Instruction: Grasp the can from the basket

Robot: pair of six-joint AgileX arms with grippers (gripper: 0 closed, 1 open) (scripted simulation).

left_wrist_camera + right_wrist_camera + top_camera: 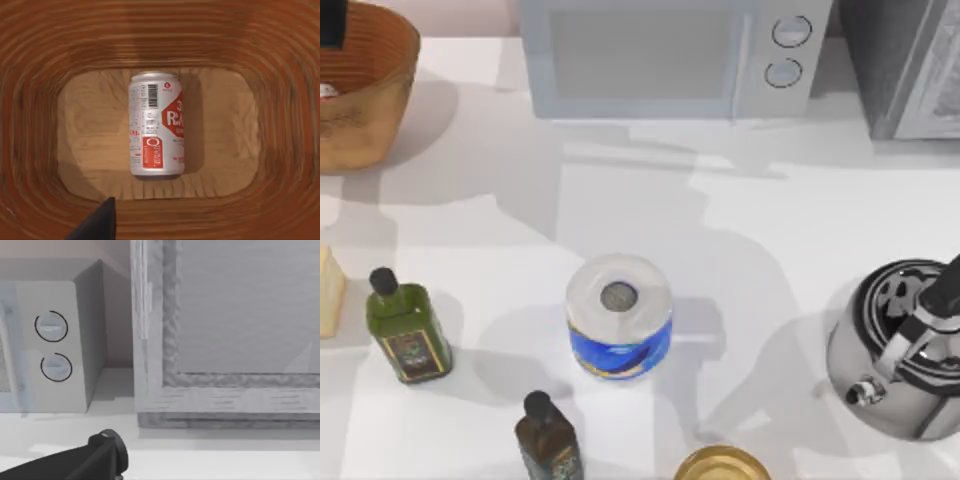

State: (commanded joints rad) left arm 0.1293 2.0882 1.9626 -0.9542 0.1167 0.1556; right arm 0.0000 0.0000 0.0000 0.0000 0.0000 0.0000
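Can (156, 125) lies on its side on basket (280, 60) floor, directly beneath left pincer (95, 222), long axis running frame-vertical; finger spacing unclear.

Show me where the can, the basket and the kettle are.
can (156, 125): left wrist view, on its white side.
basket (382, 60): top view, on its inner wall.
kettle (895, 345): top view, on its lid.

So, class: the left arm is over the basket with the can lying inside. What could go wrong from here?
1. The can lies on its side, so it may roll away from the closing fingers.
2. The basket has steep ribbed walls, which the left gripper could catch as it descends.
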